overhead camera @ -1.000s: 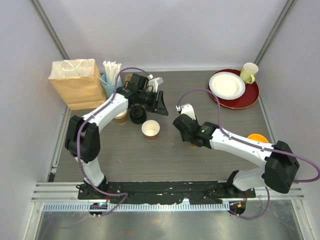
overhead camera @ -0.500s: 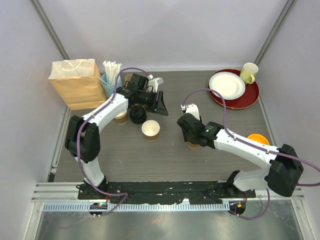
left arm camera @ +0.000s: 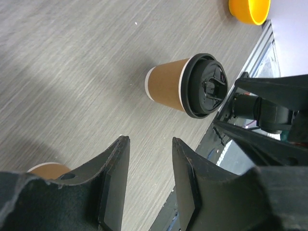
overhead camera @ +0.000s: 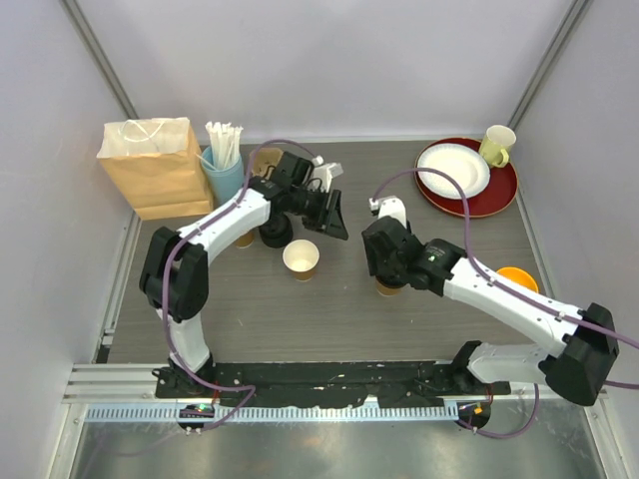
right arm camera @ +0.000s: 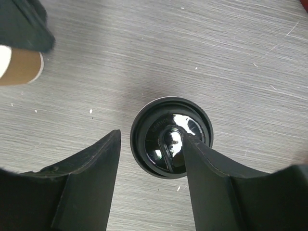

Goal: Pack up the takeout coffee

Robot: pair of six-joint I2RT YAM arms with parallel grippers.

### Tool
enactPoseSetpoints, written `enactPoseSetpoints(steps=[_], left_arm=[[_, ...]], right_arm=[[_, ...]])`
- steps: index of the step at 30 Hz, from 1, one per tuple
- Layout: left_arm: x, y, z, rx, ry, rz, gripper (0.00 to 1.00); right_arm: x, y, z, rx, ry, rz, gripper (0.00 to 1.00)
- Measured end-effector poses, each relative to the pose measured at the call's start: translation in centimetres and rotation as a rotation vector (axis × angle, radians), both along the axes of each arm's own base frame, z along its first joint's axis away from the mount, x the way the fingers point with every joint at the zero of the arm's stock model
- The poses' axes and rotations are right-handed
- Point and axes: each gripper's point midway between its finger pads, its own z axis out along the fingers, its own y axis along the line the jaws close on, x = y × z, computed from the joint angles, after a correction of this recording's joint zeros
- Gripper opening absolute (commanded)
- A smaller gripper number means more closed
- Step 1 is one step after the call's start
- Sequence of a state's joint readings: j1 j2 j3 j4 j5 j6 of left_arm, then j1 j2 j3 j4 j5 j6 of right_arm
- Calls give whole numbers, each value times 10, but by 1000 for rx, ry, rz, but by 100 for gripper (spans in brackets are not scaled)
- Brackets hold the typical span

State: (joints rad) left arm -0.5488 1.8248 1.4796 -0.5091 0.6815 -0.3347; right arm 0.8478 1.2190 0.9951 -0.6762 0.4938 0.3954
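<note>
right gripper (right arm camera: 150, 137) hangs straight over a lidded cup (right arm camera: 161, 154), fingers pointing down at the table (right arm camera: 231, 43). its jaws are spread. one finger stands clear of the lid, with a strip of table showing between them. the other covers the lid's edge from above, and whether it touches the cup i cannot tell. the jaws pinch nothing. the cup stands upright directly under the fingertips, brown paper wall, black lid on.

left gripper (left arm camera: 150, 140) is spread too, with only bare table between its jaws. it hangs to the right gripper's left, apart from it. its tips aim toward the lidded cup, which stands out ahead of them, well clear. an open cup (overhead camera: 301, 257), no lid, white inside, stands just beside the left gripper on the side nearer the arm bases. a second black lid (overhead camera: 275, 234) shows close behind that gripper, next to its wrist; whether a cup is under it i cannot tell.

orange bowl (left arm camera: 249, 9) lies beyond the lidded cup as the left gripper sees it, on the right gripper's right. bag (overhead camera: 150, 165) and straw cup (overhead camera: 222, 170) stand well behind the left gripper, to its left. tray (overhead camera: 502, 192) with plate (overhead camera: 452, 170) and mug (overhead camera: 496, 145) lies well apart from the right gripper, farther from the bases and to its right.
</note>
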Motion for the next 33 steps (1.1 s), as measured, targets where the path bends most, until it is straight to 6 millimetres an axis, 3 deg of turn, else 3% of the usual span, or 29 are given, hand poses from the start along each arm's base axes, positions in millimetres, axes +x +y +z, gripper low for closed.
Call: enactPoseSetpoints(steps=[3,8,11,15,22,27,33], left_arm=[[-9,-17,-6,7,12,-43,43],[-28,-51,-19,-2,65,-121,47],[-38,-62,-28,-14,123,-144,47],[-37,-67,-36,-40,192,-134,44],[-36,-75,-33,-103,252,-126,41],[-39,-81,-29,-129,258,-136,35],[-48,-83,-41,-119,287,-144,31]], right_arm=[[9,-13,10,66,-14,-47,47],[32,-86,24,286,-81,-293,45],[28,-103,19,387,-75,-355,45],[25,-106,-1,520,-2,-389,38],[8,-100,-43,689,145,-438,37],[3,-86,-48,767,186,-408,37],[1,-80,-46,810,188,-389,36]])
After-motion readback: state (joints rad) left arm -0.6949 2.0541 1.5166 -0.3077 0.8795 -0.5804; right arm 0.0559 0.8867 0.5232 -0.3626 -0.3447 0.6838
